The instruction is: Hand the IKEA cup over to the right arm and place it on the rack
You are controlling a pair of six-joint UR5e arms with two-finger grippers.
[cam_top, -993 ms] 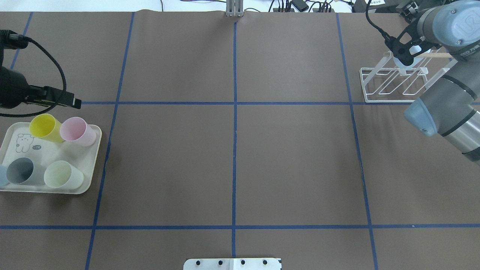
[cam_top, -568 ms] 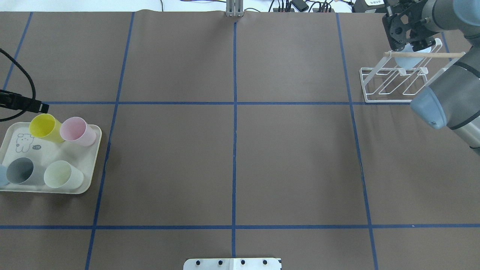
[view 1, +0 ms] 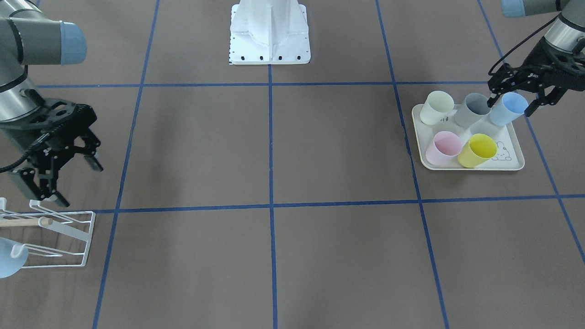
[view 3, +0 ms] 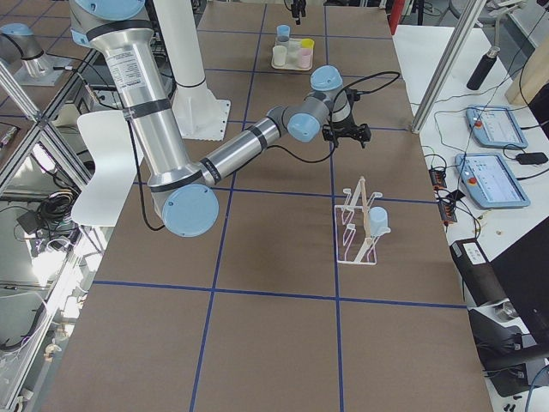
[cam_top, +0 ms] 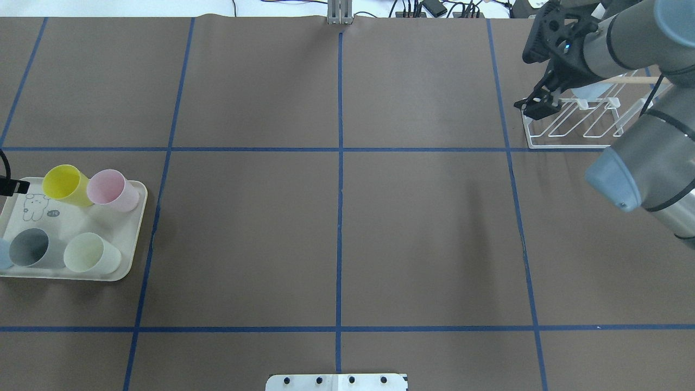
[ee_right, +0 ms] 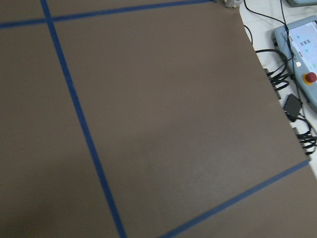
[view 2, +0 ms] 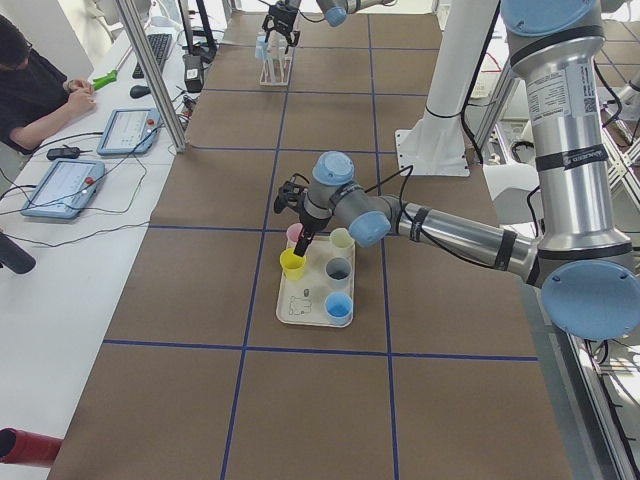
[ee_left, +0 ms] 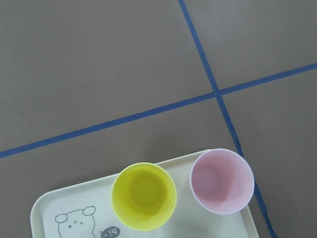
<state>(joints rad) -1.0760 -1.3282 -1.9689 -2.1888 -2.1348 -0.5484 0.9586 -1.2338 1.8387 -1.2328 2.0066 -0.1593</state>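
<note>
Right end effector [view 1: 75,183] hangs with its fingers spread wide and nothing between them, pointing down and slightly aslant. The right arm [cam_top: 646,157] is bent at the elbow above the counter [cam_top: 336,217], its wrist reaching out past the rack [cam_top: 559,145].

One second ago these fingers were at the pale-blue cup [view 3: 377,221] on the rack. Shortly after, they stood raised just beyond it. Now they have swung off to the end of the rack that faces the counter's middle, and the cup has stayed on its peg.

Over the same second the left end effector [view 1: 509,106] has drawn back towards the counter's end. It hovers above the tray [cam_top: 130,239], jaws parted and holding nothing. Its wrist view looks down on the yellow cup [ee_left: 143,196] and the pink cup [ee_left: 223,181].

That pale-blue cup sits on a peg just beside the wooden rod [cam_top: 635,80]. It is apart from the right end effector, with part of the rack's wire frame between them. In the overhead view the arm hides most of it.
</note>
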